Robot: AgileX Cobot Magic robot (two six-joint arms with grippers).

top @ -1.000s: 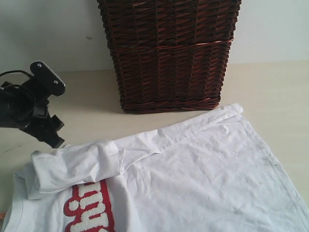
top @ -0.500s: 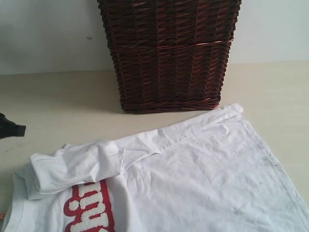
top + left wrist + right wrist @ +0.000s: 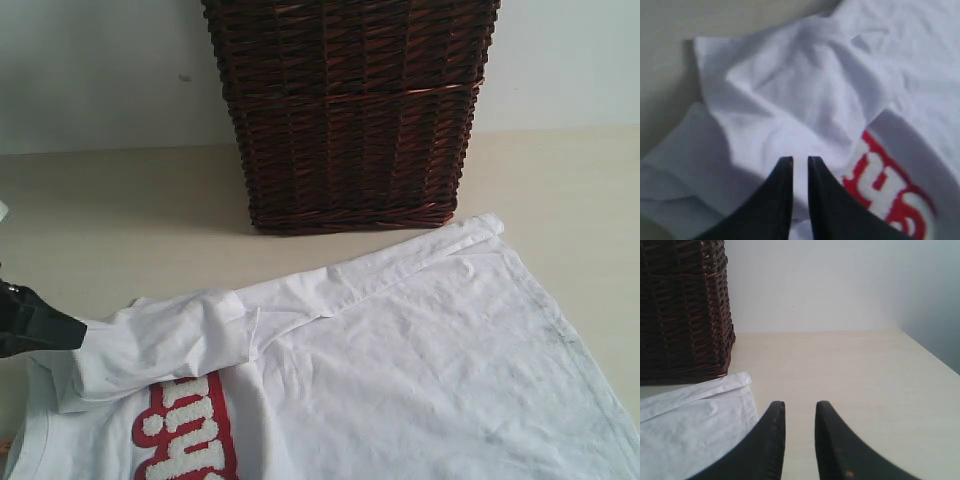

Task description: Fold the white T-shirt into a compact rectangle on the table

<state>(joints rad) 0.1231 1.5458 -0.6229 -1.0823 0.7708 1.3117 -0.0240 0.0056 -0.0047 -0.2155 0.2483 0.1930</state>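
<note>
Most of the white T-shirt (image 3: 420, 370) is laid flat along the near edge of the table (image 3: 130, 200). Its folded sleeve (image 3: 160, 340), toward the left edge, lies below the nearly closed left gripper (image 3: 800, 160). The right gripper (image 3: 799, 405) is held parted and empty beside the hem corner. The wicker basket (image 3: 350, 110) is set at the far edge.

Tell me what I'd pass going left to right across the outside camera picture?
left gripper → bunched sleeve of the white T-shirt → brown basket
</note>
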